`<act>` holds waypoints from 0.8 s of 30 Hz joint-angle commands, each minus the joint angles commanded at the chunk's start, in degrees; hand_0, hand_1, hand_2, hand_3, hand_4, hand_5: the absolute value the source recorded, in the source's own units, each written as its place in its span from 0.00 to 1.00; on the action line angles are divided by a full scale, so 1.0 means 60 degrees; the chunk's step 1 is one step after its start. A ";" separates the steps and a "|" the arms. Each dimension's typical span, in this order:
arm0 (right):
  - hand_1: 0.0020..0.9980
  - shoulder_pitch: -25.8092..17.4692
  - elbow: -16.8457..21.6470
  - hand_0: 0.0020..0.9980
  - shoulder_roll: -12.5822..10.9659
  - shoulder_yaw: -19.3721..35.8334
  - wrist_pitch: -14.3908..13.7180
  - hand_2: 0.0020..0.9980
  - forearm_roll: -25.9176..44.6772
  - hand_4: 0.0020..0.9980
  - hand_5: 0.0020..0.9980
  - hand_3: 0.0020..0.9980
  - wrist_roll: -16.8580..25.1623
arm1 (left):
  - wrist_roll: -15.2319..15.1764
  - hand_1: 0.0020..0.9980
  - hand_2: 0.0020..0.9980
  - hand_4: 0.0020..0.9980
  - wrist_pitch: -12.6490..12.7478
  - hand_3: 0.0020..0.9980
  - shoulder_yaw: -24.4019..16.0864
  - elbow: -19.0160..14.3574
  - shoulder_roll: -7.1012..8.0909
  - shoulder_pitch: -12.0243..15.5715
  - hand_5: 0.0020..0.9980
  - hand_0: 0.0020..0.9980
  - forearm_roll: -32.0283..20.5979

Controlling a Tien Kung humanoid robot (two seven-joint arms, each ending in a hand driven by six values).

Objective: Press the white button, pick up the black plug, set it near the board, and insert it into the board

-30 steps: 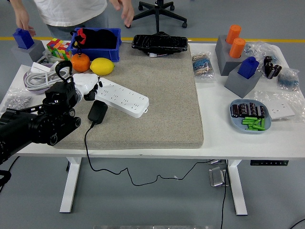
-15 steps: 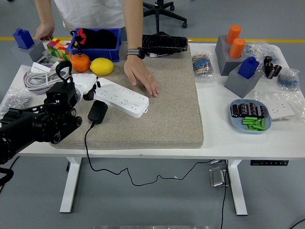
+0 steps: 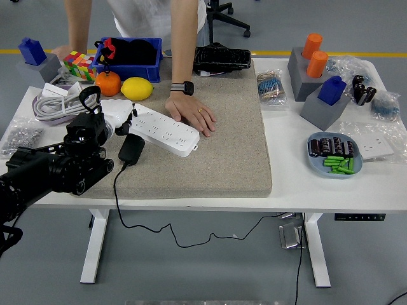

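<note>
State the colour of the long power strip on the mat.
White long power strip, clearest in the head view.

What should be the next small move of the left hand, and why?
Probably the left hand should pause rather than press. It sits at the left end of the power strip, where the button would be, but a person's hand lies flat on the mat, touching the strip. The black plug lies untouched just in front.
</note>
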 joint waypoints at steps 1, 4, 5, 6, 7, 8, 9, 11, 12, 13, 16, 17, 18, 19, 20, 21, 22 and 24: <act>0.76 -0.0002 0.0000 0.88 0.0003 0.0003 0.0001 0.72 -0.0002 0.89 0.73 0.75 0.0001 | 0.0000 0.01 0.23 0.00 0.0007 0.70 0.0051 0.0022 -0.0001 0.0001 0.00 0.00 -0.0034; 0.76 -0.0012 0.0000 0.87 0.0014 0.0020 0.0003 0.72 -0.0010 0.89 0.73 0.75 -0.0002 | 0.0000 0.00 0.23 0.00 0.0022 0.70 0.0217 0.0069 -0.0007 0.0003 0.00 0.00 -0.0127; 0.76 -0.0015 0.0000 0.87 0.0022 0.0032 0.0003 0.72 -0.0022 0.89 0.73 0.75 -0.0010 | -0.0001 0.00 0.23 0.00 0.0033 0.70 0.0286 0.0093 -0.0015 0.0003 0.00 0.00 -0.0157; 0.76 -0.0013 0.0000 0.87 0.0027 0.0036 0.0005 0.72 -0.0027 0.89 0.73 0.75 -0.0016 | 0.0001 0.00 0.23 0.00 0.0038 0.70 0.0338 0.0111 -0.0021 0.0000 0.00 0.00 -0.0195; 0.76 -0.0012 0.0000 0.87 0.0031 0.0040 0.0008 0.72 -0.0028 0.89 0.73 0.75 -0.0018 | -0.0002 0.00 0.23 0.00 0.0045 0.70 0.0386 0.0123 -0.0029 -0.0001 0.00 0.00 -0.0221; 0.76 -0.0011 0.0000 0.88 0.0036 0.0053 0.0008 0.72 -0.0031 0.89 0.73 0.75 -0.0019 | -0.0006 0.00 0.23 0.00 0.0048 0.70 0.0421 0.0126 -0.0035 -0.0002 0.00 0.00 -0.0239; 0.76 -0.0006 0.0000 0.88 0.0040 0.0064 0.0010 0.72 -0.0030 0.89 0.73 0.75 -0.0020 | -0.0020 0.00 0.23 0.00 0.0055 0.70 0.0429 0.0114 -0.0027 0.0002 0.00 0.00 -0.0258; 0.76 -0.0006 0.0000 0.88 0.0041 0.0099 0.0013 0.72 -0.0023 0.89 0.73 0.75 -0.0003 | -0.0051 0.00 0.23 0.00 0.0080 0.70 0.0307 0.0028 0.0012 0.0024 0.00 0.00 -0.0176; 0.76 -0.0006 0.0000 0.88 0.0039 0.0123 0.0007 0.72 -0.0021 0.89 0.73 0.75 0.0006 | -0.0070 0.00 0.23 0.00 0.0100 0.70 0.0194 -0.0037 0.0038 0.0027 0.00 0.00 -0.0087; 0.76 -0.0008 0.0000 0.88 0.0027 0.0157 0.0007 0.72 -0.0044 0.89 0.73 0.75 -0.0004 | -0.0090 0.00 0.23 0.00 0.0138 0.70 -0.0070 -0.0198 0.0105 0.0024 0.00 0.00 0.0131; 0.76 -0.0021 0.0000 0.87 0.0011 0.0199 -0.0001 0.72 -0.0062 0.89 0.73 0.75 -0.0004 | -0.0112 0.00 0.23 0.00 0.0205 0.70 -0.0640 -0.0509 0.0241 -0.0010 0.00 0.00 0.0552; 0.76 -0.0028 0.0000 0.87 0.0008 0.0209 -0.0001 0.72 -0.0071 0.89 0.73 0.75 -0.0007 | -0.0131 0.00 0.23 0.00 0.0242 0.70 -0.0914 -0.0676 0.0315 -0.0031 0.00 0.00 0.0727; 0.76 -0.0033 0.0000 0.87 0.0008 0.0215 0.0001 0.72 -0.0077 0.89 0.73 0.75 -0.0009 | -0.0145 0.00 0.23 0.00 0.0269 0.70 -0.1157 -0.0818 0.0374 -0.0045 0.00 0.00 0.0855; 0.76 -0.0039 0.0000 0.87 0.0011 0.0225 0.0001 0.72 -0.0088 0.89 0.73 0.75 -0.0009 | -0.0173 0.00 0.23 0.00 0.0307 0.70 -0.1431 -0.0991 0.0445 -0.0056 0.00 0.00 0.0971; 0.76 -0.0044 0.0000 0.88 0.0019 0.0238 0.0000 0.72 -0.0097 0.90 0.73 0.75 -0.0011 | -0.0201 0.01 0.24 0.00 0.0328 0.70 -0.1672 -0.1155 0.0515 -0.0058 0.00 0.00 0.1096; 0.76 -0.0047 0.0000 0.88 0.0027 0.0243 0.0003 0.72 -0.0106 0.90 0.73 0.75 -0.0014 | -0.0213 0.01 0.24 0.00 0.0328 0.70 -0.1900 -0.1297 0.0574 -0.0045 0.00 0.00 0.1205; 0.76 -0.0051 0.0000 0.88 0.0036 0.0244 0.0007 0.72 -0.0108 0.90 0.73 0.75 -0.0010 | -0.0223 0.01 0.24 0.00 0.0323 0.70 -0.2162 -0.1464 0.0642 -0.0013 0.00 0.00 0.1297; 0.76 -0.0062 0.0000 0.88 0.0053 0.0247 0.0011 0.72 -0.0108 0.90 0.73 0.75 0.0003 | -0.0209 0.01 0.24 0.00 0.0263 0.70 -0.2654 -0.1813 0.0768 0.0096 0.00 0.00 0.1466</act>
